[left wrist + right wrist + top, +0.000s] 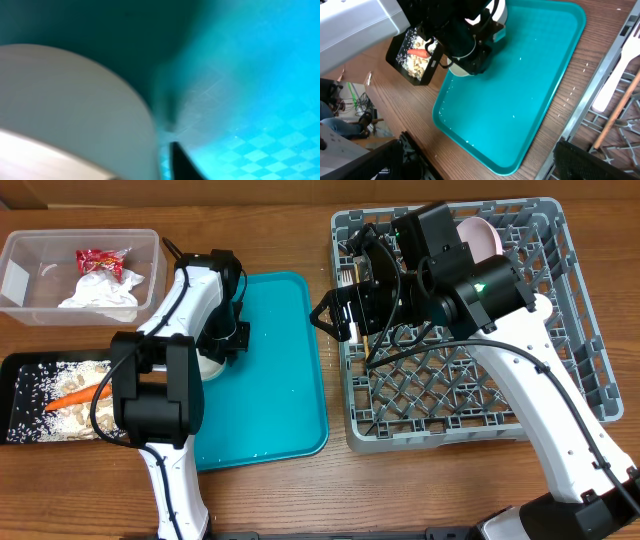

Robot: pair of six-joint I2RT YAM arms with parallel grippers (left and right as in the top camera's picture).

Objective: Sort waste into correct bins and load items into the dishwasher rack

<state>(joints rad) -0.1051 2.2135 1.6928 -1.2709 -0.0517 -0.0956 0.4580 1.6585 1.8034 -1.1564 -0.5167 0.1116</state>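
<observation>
While left jaws sit at white bowl (65, 110) on teal tray (290, 380), closure unclear; right jaws wide.

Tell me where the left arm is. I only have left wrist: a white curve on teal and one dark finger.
Observer: The left end effector is at a white dish on the teal tray's left edge.
Operator: Waste nearby?
Observer: A carrot lies in the black tray, just left of the teal one.
Operator: Right arm?
Observer: The right end effector hangs open and empty over the gap between tray and rack.
</observation>
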